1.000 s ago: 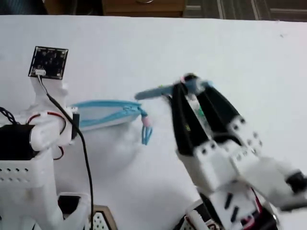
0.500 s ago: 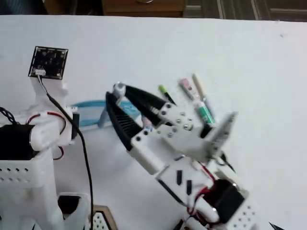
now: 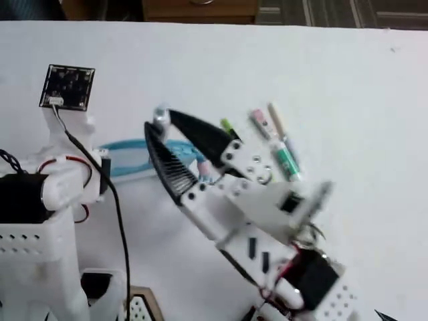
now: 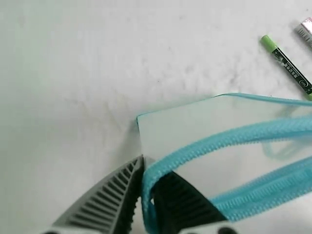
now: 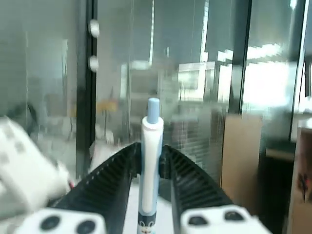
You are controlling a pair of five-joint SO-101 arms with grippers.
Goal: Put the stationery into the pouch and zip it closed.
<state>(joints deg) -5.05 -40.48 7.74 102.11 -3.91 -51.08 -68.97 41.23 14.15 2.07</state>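
Where the right arm stretches across the middle of the white table (image 3: 348, 73), the right gripper (image 5: 150, 147) is clamped on a white pen (image 5: 151, 127) with a pale blue tip. The pen stands upright between two black ribbed fingers. Seen from above, this gripper hangs over the right end of a clear pouch (image 3: 126, 156) with a turquoise zip, lying left of centre. The left gripper (image 4: 147, 170) pinches the pouch's left end beside the zip, one grey finger and one black, and the two rows of zip teeth run apart. To the right of the pouch, loose on the table, lie a green crayon (image 3: 227, 126), a pink stick (image 3: 259, 124), a pale pencil (image 3: 275, 119) and a green and white marker (image 3: 286, 160).
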